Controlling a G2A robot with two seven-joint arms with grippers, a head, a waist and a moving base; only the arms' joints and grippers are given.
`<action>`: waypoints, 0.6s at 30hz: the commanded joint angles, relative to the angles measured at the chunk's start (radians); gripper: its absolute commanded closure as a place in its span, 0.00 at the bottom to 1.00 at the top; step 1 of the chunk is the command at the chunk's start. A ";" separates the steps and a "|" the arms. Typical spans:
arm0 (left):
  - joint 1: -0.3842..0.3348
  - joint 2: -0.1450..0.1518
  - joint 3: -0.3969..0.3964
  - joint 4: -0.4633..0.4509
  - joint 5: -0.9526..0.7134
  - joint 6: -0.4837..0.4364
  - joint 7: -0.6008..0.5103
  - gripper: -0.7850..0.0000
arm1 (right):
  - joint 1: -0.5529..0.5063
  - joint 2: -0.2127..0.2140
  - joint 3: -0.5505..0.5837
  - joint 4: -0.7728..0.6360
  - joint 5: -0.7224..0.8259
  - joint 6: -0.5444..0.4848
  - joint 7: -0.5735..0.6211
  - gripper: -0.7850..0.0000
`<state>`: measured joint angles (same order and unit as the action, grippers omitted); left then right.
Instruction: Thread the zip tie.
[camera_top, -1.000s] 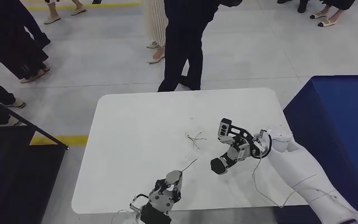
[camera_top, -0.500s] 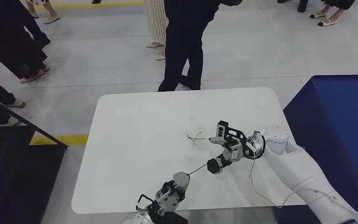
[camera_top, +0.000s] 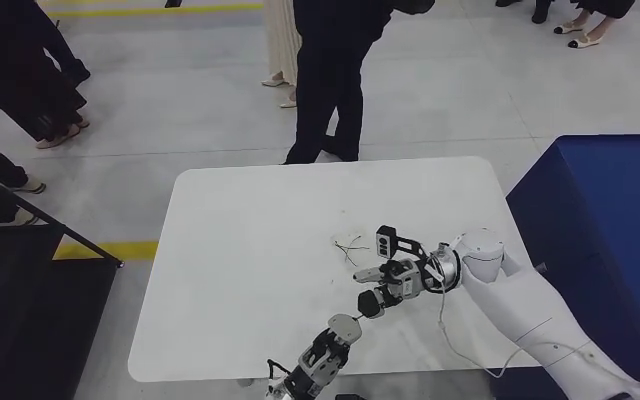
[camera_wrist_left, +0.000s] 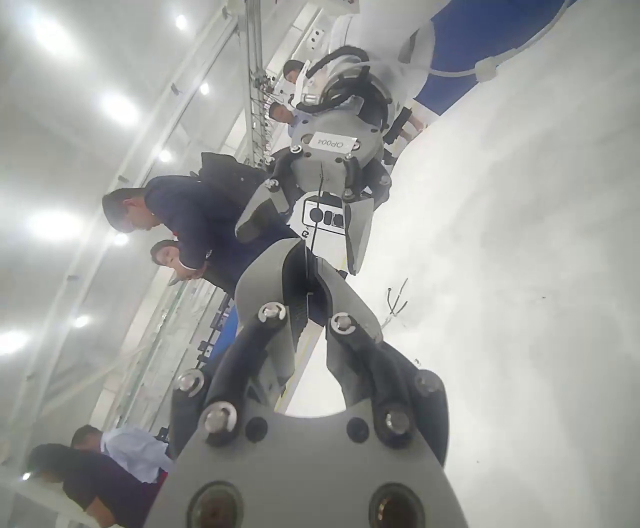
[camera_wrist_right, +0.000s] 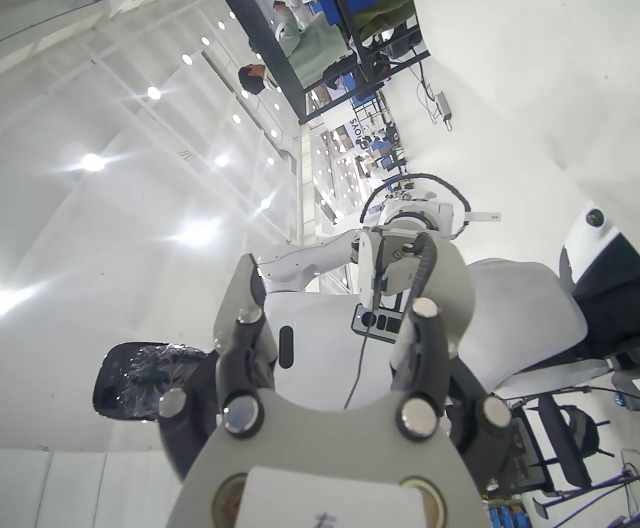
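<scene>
A thin black zip tie (camera_wrist_left: 314, 220) is pinched in my left gripper (camera_wrist_left: 306, 260), which is shut on it near the table's front edge (camera_top: 340, 328). The tie points straight at my right gripper (camera_top: 377, 270), which faces it just beyond, open. In the right wrist view the tie (camera_wrist_right: 362, 350) runs as a dark line between the spread fingers (camera_wrist_right: 425, 320) of the right gripper (camera_wrist_right: 335, 295), and I cannot tell whether it touches either one.
A small tangle of loose zip ties (camera_top: 348, 245) lies on the white table (camera_top: 250, 220) just beyond the right gripper. A blue cabinet (camera_top: 590, 210) stands at the table's right side. People stand on the floor past the far edge.
My right gripper has moved left and closer to the left gripper, still open. The left gripper has shifted right along the front edge, so the tie's free end now sits between the right fingers.
</scene>
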<state>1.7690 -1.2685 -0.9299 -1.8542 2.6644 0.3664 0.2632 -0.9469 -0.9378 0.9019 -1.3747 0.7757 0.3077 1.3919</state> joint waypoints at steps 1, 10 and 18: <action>-0.003 0.000 -0.002 -0.005 -0.004 -0.006 -0.020 1.00 | 0.002 0.000 -0.004 -0.001 -0.015 -0.001 0.005 0.51; -0.006 0.001 -0.008 -0.004 0.021 -0.032 -0.075 1.00 | 0.002 -0.002 -0.004 0.010 -0.030 -0.013 0.035 0.58; -0.014 -0.001 0.010 -0.001 0.036 -0.049 -0.104 1.00 | 0.003 -0.005 -0.009 0.015 -0.042 -0.014 0.048 0.65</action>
<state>1.7561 -1.2691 -0.9218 -1.8557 2.6993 0.3192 0.1627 -0.9442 -0.9420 0.8941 -1.3603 0.7357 0.2942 1.4395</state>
